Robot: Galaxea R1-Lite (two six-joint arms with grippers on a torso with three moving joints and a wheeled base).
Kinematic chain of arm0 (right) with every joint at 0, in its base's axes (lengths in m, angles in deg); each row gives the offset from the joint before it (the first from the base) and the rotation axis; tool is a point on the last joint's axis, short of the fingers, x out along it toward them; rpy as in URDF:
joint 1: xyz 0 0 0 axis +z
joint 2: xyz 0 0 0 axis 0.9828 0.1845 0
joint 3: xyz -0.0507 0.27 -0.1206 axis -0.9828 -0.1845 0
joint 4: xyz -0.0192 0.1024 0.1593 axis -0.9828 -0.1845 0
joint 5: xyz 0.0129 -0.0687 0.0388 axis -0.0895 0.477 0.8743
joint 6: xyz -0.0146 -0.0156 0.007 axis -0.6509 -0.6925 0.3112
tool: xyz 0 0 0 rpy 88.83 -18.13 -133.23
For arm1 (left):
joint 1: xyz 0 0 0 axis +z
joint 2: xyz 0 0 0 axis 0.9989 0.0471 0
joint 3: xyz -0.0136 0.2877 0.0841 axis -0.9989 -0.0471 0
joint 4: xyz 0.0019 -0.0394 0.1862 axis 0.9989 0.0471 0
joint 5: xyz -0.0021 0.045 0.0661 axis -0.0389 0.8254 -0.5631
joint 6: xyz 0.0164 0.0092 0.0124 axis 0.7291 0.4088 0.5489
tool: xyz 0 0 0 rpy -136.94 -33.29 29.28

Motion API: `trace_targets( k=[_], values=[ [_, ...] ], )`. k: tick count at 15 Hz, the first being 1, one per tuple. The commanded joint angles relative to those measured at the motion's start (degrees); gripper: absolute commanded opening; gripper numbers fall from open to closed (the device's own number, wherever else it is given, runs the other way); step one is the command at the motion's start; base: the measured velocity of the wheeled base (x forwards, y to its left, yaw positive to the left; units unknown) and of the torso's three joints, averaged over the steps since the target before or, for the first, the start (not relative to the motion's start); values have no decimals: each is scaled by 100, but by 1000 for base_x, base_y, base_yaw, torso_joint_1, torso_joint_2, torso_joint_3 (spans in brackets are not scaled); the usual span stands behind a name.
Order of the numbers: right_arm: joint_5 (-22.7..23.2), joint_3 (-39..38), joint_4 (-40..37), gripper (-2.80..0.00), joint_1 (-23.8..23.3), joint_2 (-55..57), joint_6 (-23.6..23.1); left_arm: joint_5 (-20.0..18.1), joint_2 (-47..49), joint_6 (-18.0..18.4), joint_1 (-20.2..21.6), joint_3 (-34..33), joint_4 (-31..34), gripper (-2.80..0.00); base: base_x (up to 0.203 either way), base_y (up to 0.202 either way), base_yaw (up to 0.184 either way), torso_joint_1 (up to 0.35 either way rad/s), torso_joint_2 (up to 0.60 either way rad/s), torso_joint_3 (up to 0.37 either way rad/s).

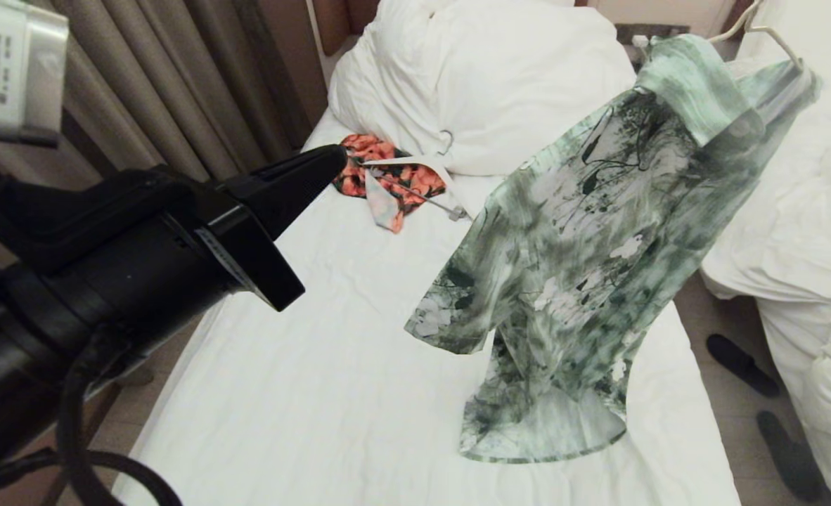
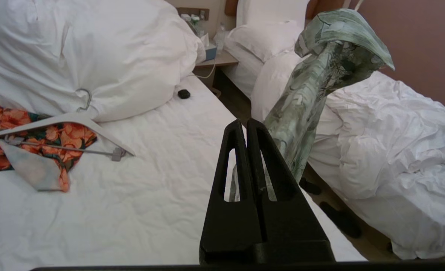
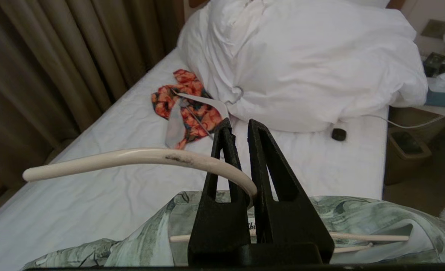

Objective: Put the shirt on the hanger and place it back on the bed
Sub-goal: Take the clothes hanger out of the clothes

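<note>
The green-and-white flowered shirt (image 1: pixel 570 246) hangs on the cream hanger (image 1: pixel 774 35) in the air over the right side of the bed (image 1: pixel 317 365). Its hem is low over the sheet. In the right wrist view my right gripper (image 3: pixel 239 124) is shut on the hanger's hook (image 3: pixel 132 158), with the shirt's collar (image 3: pixel 358 214) just beneath it; this gripper is outside the head view. My left gripper (image 1: pixel 342 154) is raised over the bed's left side, shut and empty, well left of the shirt (image 2: pixel 313 86). Its fingertips (image 2: pixel 245 122) point toward the head of the bed.
An orange floral garment on a thick white hanger (image 1: pixel 394 183) lies by the bunched duvet (image 1: pixel 486 77). A small black object (image 2: pixel 183 93) rests on the sheet. A neighbouring bed (image 1: pixel 809 211) stands to the right, with dark slippers (image 1: pixel 742 362) in the aisle. Curtains (image 1: pixel 176 70) hang to the left.
</note>
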Motion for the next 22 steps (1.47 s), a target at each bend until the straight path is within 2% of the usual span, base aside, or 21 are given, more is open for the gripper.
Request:
trace_targets(
  k=[1,4,7,8,11,12,15,18,22],
  values=[
    [-137,-17,1,-280,-49,-11,-5,48,59,2,-41,6,167,-280,0,0,0,0,0,0],
    [-444,-13,11,-280,-44,22,110,630,424,-25,-517,262,428,-280,0,0,0,0,0,0],
    [-484,-10,11,-280,-51,139,443,703,1073,-49,-858,567,419,-280,0,0,0,0,0,0],
    [-477,-11,11,-280,-59,165,481,694,1330,-50,-887,642,365,0,0,0,0,0,0,0],
    [-468,-18,11,-280,-128,195,491,515,2159,-15,-724,875,-321,0,0,0,0,0,0,0],
    [-453,-18,11,-280,-203,200,488,322,2259,-10,-589,879,-501,0,0,0,0,0,0,0],
    [-353,-18,20,-280,-332,200,496,125,2547,-31,-530,827,-582,0,0,0,0,0,0,0],
    [-318,-21,11,-280,-341,209,496,-30,3018,62,-183,902,-1345,0,0,0,0,0,0,0],
    [-219,-27,11,-280,-382,241,496,-455,3076,210,250,985,-1422,0,0,0,0,0,0,0]
  ],
)
